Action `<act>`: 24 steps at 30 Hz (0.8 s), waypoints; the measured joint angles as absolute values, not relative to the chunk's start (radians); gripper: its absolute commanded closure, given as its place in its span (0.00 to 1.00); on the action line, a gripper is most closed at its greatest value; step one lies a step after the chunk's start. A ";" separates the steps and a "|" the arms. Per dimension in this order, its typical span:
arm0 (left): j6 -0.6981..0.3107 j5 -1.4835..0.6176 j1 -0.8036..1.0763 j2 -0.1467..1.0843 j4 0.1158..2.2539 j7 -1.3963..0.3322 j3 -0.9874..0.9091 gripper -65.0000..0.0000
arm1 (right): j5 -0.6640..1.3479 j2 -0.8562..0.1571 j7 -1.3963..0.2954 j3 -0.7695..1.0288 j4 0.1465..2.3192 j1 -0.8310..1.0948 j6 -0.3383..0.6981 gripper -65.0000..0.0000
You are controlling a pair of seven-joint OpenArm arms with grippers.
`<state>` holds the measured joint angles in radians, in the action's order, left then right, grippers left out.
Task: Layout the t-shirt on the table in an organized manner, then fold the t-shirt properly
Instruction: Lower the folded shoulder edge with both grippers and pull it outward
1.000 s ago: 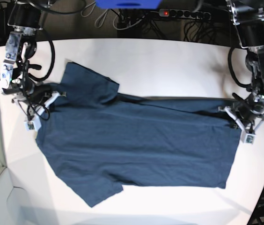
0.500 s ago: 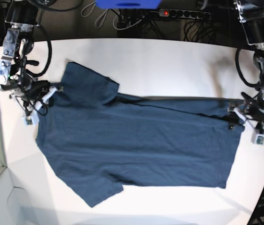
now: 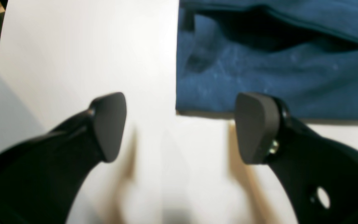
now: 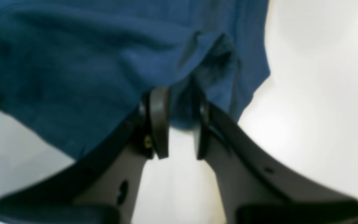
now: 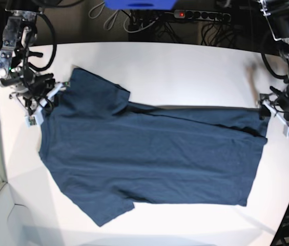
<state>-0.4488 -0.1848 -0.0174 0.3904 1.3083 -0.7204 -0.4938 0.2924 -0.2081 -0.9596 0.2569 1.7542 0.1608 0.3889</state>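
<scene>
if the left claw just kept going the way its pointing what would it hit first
Most likely the table: the open left claw points almost straight down, over bare table. Height above the table is unclear.

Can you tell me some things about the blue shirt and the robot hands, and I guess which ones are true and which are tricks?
1. The t-shirt lies spread out on the white table. True.
2. The left gripper is squeezing the shirt's hem. False: its jaws stand wide apart over bare table, and the hem lies just beyond them.
3. The right gripper has shirt fabric between its fingers. True: a fold of blue cloth sits in the narrow gap.
4. The shirt is folded into a neat square. False: it is laid out flat, with both sleeves sticking out.
5. A second shirt lies beside it. False: there is only this one.
</scene>
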 measured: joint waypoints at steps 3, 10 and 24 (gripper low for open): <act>-0.449 -0.188 -0.043 0.382 1.264 -0.709 -0.494 0.20 | 0.281 -0.231 -0.965 0.260 1.753 0.175 0.389 0.77; -0.449 -0.184 -0.046 0.371 1.205 -0.719 -0.490 0.22 | 0.285 -0.247 -0.958 0.301 1.750 0.176 0.389 0.77; -0.450 -0.187 -0.051 0.354 1.205 -0.714 -0.488 0.83 | 0.284 -0.247 -0.932 0.301 1.606 0.136 0.445 0.77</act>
